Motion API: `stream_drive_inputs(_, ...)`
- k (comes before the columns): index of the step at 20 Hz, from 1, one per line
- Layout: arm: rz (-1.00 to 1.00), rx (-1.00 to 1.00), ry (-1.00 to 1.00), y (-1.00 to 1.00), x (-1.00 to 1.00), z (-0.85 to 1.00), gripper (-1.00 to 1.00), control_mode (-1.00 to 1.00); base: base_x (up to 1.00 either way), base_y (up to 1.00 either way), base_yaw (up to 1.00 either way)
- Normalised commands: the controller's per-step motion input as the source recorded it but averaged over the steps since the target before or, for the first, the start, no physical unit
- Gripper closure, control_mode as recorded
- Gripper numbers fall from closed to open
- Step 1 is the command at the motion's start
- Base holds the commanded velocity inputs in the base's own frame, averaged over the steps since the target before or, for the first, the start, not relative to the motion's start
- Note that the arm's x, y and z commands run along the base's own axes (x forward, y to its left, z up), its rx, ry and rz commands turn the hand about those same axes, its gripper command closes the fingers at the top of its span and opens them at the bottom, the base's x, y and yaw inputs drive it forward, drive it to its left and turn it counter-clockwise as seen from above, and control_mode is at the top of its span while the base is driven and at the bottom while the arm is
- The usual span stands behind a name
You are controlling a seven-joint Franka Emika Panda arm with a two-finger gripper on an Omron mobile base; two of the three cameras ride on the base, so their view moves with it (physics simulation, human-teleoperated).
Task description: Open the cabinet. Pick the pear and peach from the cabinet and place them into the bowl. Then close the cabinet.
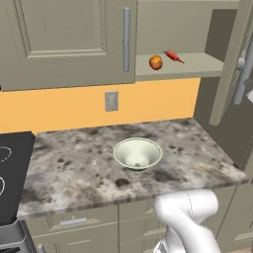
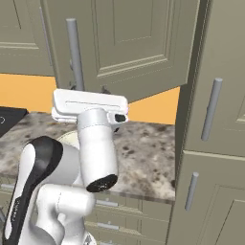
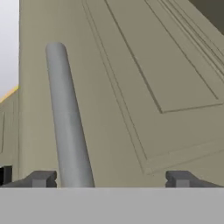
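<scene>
Cabinet [image 1: 69, 39]: wall-mounted, 2 panelled doors; left door closed, right door [image 2: 139, 43] swung wide open.
Handle [image 3: 68, 127]: long grey bar on the open door, upright in the hand view, standing between the 2 dark fingertips [image 3: 41, 178], nearer the left one, with clear space either side.
Gripper [image 3: 109, 179]: jaws spread wide, gripping nothing, facing the front of the open door at close range.
Peach [image 1: 155, 62]: on the exposed cabinet shelf, just beside a thin red pepper [image 1: 173, 56].
Pear: cannot be made out on the visible shelf.
Bowl [image 1: 137, 153]: upright on the speckled counter [image 1: 74, 168], below the shelf, nothing inside.
Wall outlet [image 1: 111, 101]: on the orange backsplash [image 1: 59, 106] under the closed door.
</scene>
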Motion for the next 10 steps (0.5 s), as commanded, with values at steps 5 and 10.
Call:
stream_drive_inputs(5,-0.18,-0.19,0.27,0.07,-1.00,-0.56,-1.00,-1.00,0.00,0.00,0.00)
stream_drive_inputs(10,-0.09,-0.27,0.15,0.76,-1.00,-0.60,-1.00,-1.00,0.00,0.00,0.00)
